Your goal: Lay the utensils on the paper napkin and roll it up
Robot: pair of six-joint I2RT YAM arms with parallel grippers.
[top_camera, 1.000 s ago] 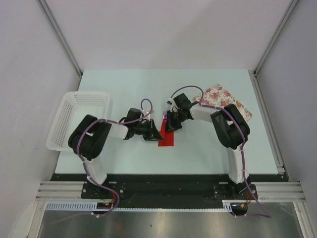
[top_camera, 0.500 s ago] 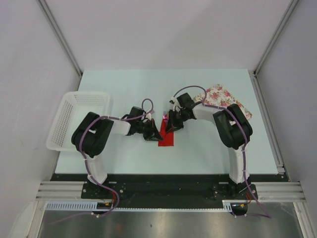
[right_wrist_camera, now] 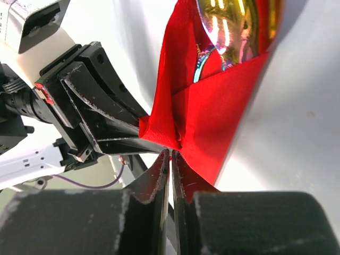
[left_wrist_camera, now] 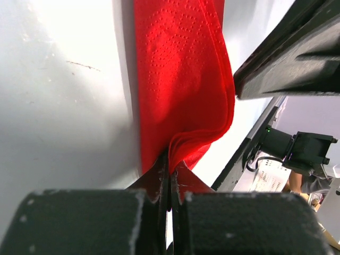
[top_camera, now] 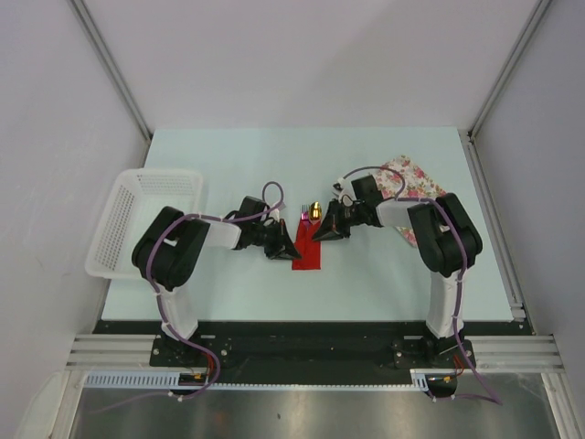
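Right gripper retreated, jaws together; left gripper pinches paper napkin on pale table.

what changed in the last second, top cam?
Right gripper backed off rightward from the red napkin, uncovering the gold spoon bowl beside the fork tines; whether it let go is unclear. Left gripper stayed shut on the napkin's left edge. Napkin, basket, floral cloth unmoved.
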